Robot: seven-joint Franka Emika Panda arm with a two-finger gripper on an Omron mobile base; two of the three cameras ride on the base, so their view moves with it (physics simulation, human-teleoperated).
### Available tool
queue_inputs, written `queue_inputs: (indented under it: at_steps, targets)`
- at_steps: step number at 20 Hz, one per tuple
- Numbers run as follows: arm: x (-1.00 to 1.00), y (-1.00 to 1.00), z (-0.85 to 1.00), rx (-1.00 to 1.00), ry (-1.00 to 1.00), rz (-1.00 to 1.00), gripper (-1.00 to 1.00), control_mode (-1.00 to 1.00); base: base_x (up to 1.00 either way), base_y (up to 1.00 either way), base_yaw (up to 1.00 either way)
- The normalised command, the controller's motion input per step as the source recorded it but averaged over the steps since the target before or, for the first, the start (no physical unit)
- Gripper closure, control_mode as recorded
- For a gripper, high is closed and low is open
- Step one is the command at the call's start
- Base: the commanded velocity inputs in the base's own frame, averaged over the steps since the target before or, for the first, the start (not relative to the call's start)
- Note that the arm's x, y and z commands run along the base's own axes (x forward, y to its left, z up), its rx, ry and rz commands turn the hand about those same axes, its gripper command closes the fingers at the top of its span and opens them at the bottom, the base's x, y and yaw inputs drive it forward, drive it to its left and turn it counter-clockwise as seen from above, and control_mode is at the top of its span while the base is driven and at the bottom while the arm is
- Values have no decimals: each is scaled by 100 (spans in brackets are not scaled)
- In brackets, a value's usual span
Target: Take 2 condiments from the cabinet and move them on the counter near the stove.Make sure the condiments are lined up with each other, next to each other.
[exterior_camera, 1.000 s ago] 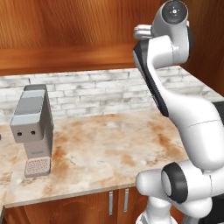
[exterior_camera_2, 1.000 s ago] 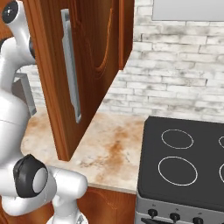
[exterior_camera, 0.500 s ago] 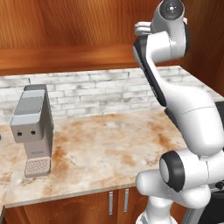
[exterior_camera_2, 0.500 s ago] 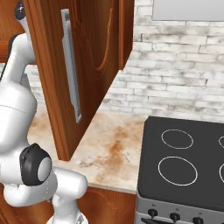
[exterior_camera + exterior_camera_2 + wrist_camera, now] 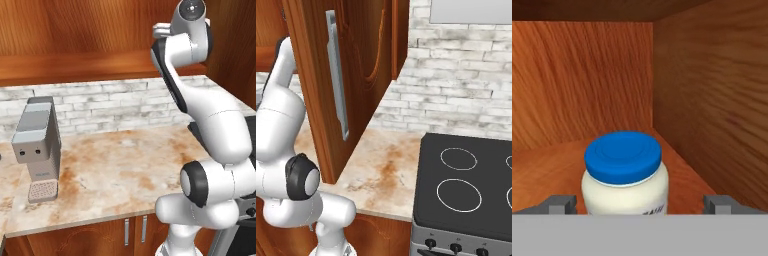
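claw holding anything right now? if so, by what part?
Nothing held. The claw is open, its tips standing clear on either side of the white jar with the blue lid, which stands on the reddish-brown wooden cabinet shelf.

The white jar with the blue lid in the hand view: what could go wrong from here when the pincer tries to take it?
1. The open pincer has its fingertips wide on both sides of the jar; closing high, on the lid, could let it slip.
2. The cabinet's side wall stands close beside the jar, so a sideways pull-out may bump it.
3. The open cabinet door hangs over the counter and could hinder the way to the stove.
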Motion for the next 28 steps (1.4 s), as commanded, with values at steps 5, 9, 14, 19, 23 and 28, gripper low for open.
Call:
queue_inputs:
  at_steps: [5,9,14,19,23,28]
  targets:
    - [24,0,0,0,0,0,-100,-100,0,0,0]
    - [25,0,0,0,0,0,-100,-100,0,0,0]
    - [21,0,0,0,0,0,-100,-100,0,0,0]
    - [15,0,0,0,0,0,-100,-100,0,0,0]
    - [12,0,0,0,0,0,-100,-100,0,0,0]
    - [2,0,-1,0,0,0,-100,-100,0,0,0]
